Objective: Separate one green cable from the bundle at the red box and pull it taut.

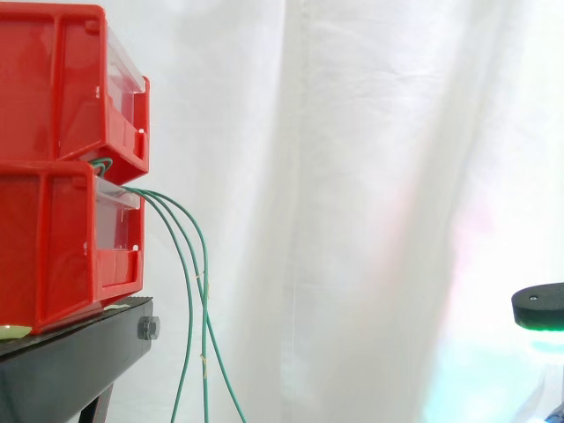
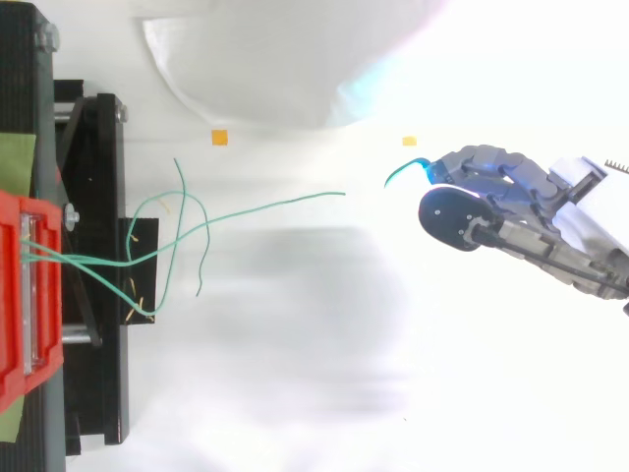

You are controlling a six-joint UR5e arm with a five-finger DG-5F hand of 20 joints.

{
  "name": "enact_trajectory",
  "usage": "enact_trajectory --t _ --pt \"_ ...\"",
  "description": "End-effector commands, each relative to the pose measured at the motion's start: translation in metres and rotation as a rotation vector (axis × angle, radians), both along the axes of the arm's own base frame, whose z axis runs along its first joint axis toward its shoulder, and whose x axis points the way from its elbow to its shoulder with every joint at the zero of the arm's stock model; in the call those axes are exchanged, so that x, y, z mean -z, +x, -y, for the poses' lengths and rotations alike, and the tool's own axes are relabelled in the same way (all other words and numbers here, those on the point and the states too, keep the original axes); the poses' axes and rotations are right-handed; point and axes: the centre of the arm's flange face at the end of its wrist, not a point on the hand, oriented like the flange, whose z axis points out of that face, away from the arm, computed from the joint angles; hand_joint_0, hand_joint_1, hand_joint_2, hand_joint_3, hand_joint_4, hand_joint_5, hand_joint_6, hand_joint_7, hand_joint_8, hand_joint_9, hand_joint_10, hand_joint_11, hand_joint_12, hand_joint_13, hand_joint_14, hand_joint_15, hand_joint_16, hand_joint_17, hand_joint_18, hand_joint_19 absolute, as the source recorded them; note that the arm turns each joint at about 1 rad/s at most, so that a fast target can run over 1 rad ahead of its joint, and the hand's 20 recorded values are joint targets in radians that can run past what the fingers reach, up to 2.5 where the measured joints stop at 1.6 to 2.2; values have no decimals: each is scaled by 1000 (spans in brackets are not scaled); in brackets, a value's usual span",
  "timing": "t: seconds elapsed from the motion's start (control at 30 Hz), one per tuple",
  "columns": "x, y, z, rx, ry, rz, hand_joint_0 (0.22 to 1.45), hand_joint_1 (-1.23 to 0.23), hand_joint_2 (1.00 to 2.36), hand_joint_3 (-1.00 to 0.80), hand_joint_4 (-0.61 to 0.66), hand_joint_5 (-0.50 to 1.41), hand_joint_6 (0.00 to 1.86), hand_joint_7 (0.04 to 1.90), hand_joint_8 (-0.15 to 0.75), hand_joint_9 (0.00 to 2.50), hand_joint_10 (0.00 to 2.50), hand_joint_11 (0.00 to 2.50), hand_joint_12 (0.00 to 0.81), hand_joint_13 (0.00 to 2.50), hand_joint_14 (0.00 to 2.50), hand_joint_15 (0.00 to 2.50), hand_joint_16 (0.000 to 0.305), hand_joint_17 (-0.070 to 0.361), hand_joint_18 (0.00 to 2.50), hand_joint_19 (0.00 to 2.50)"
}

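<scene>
White curtain (image 1: 370, 176) behind; robot hand (image 2: 511, 189) pinches slack green cable (image 2: 398, 175) from red box (image 1: 53, 256).

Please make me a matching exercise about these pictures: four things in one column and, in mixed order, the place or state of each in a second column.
Things:
1. red bins
2. green cables
3. black stand
4. hand

Places or states:
a. hang down loosely from between the bins
b. off to the side, well away from the bins
c. stacked one on the other
d. under the bins, carrying them

Pairs: 1-c, 2-a, 3-d, 4-b.
</scene>
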Motion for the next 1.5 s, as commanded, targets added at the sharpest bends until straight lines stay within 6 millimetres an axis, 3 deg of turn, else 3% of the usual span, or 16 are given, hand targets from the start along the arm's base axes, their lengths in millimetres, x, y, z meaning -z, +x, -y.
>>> enact_trajectory --t 0.0,0.03,0.1,0.13,0.2,0.37,0.57,0.7,0.77,0.83,0.9,0.93,0.97,1.03,1.13,1.47 --pt "0 0 0 0 1 1 451 -422 1000 -500 291 -149 503 836 223 385 9 309 259 301 11 341 37 84 265 636" --pt "0 0 0 -1 0 0 452 -422 1000 -500 262 -181 502 818 221 291 7 292 247 263 11 354 37 84 263 637" --pt "0 0 0 1 0 2 456 -409 1000 -500 150 -149 502 735 170 493 6 237 240 172 8 231 38 85 120 564" --pt "0 0 0 0 0 -2 456 -411 1000 -500 123 -139 502 672 180 515 9 254 246 193 7 204 36 82 170 563" --pt "0 0 0 0 1 1 463 -435 1000 -500 246 -145 502 801 199 508 8 318 241 293 10 309 35 79 241 633" --pt "0 -1 0 -1 1 -6 472 -506 1000 -500 230 -129 502 874 243 578 10 422 249 320 13 338 34 77 296 635" --pt "1 0 0 -2 3 -3 486 -529 1000 -500 183 -114 503 826 230 719 12 495 241 429 13 372 32 71 404 671" --pt "1 0 0 -3 4 -3 491 -563 1000 -500 197 -224 502 784 247 568 10 534 252 477 14 447 32 71 470 699" --pt "1 0 0 -3 4 -3 495 -572 1000 -500 96 -223 502 765 234 550 12 545 254 483 14 474 32 72 478 707" --pt "1 0 0 -9 -2 -10 502 -569 1000 -500 139 -118 502 728 199 923 16 552 241 487 15 407 29 66 463 697" --pt "1 0 0 -11 -2 -9 500 -574 1000 -500 190 -131 502 760 209 822 13 558 240 487 14 432 29 66 469 706" --pt "2 1 -1 -17 -7 -10 497 -571 1000 -500 236 -196 502 775 241 646 14 554 245 493 16 456 30 67 483 703" --pt "2 1 -1 -20 -8 -10 496 -572 1000 -500 214 -194 502 774 241 623 11 559 249 488 14 460 30 68 486 714" --pt "2 1 -1 -21 -11 -11 501 -568 1000 -500 148 -117 502 744 201 881 16 564 242 481 15 426 30 68 472 707" --pt "2 2 0 -20 -11 -11 496 -563 1000 -500 250 -142 502 857 230 788 15 600 244 525 15 462 31 70 506 708" --pt "3 3 0 -19 -7 0 544 -684 1000 -500 168 -160 502 803 240 912 19 704 286 803 20 646 43 96 735 807"
